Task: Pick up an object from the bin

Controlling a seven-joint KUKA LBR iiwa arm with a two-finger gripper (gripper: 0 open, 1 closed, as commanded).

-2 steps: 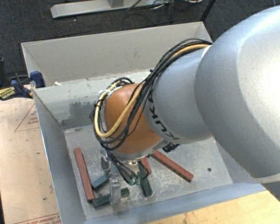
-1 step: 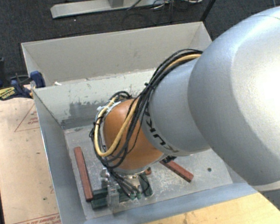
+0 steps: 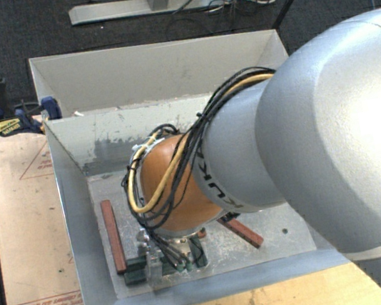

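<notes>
Jaws low in bin (image 3: pixel 76 203); pick not yet done.
Jaw state cannot be told (wrist cover (image 3: pixel 174 187) hides it); dark block (image 3: pixel 133 275) lies just left of the jaws, long reddish bar (image 3: pixel 112 235) beyond; nothing appears lifted.

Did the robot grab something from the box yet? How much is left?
Not yet, it looks. Done: the gripper is down low in the bin, near the front wall. In hand: it sits beside a small dark block, close to a long brown stick. Left: that stick and a short brown stick lie on the floor, so grabbing and lifting out remain.
</notes>
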